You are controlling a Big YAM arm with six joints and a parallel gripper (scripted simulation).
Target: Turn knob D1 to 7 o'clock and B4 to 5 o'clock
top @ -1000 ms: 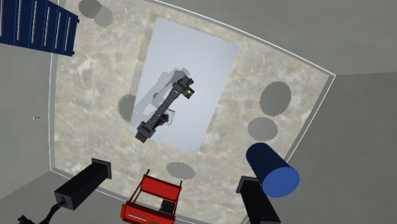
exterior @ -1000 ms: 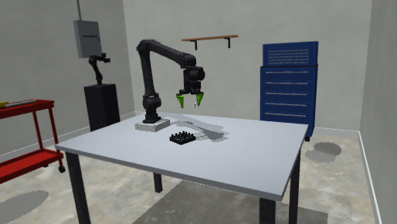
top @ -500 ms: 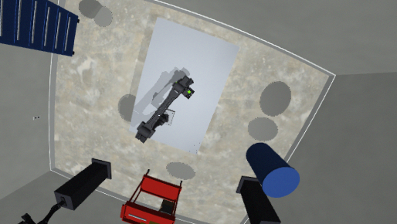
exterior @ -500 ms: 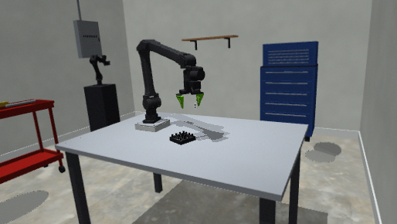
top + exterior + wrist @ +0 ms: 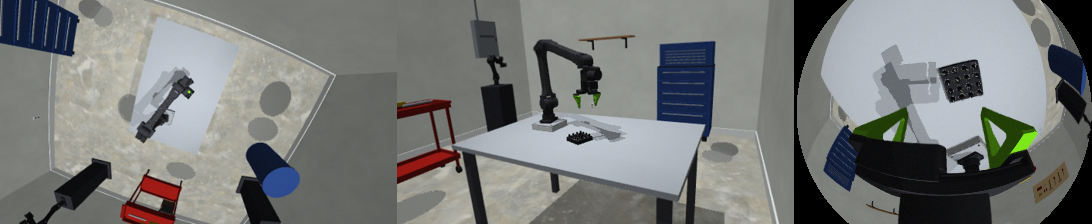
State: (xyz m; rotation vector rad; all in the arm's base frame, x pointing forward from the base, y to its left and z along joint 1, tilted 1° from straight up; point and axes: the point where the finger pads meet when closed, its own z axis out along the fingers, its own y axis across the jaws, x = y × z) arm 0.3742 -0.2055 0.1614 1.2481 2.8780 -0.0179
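A pale grey rectangular table (image 5: pixel 636 162) on dark legs is seen standing on a mottled concrete floor (image 5: pixel 513 193). Near the far left of its top, the arm's light grey base plate (image 5: pixel 537 127) is set flat. Just in front of that plate and toward the middle, the small black knob box (image 5: pixel 579 137) is seen standing on the table, apart from the plate.
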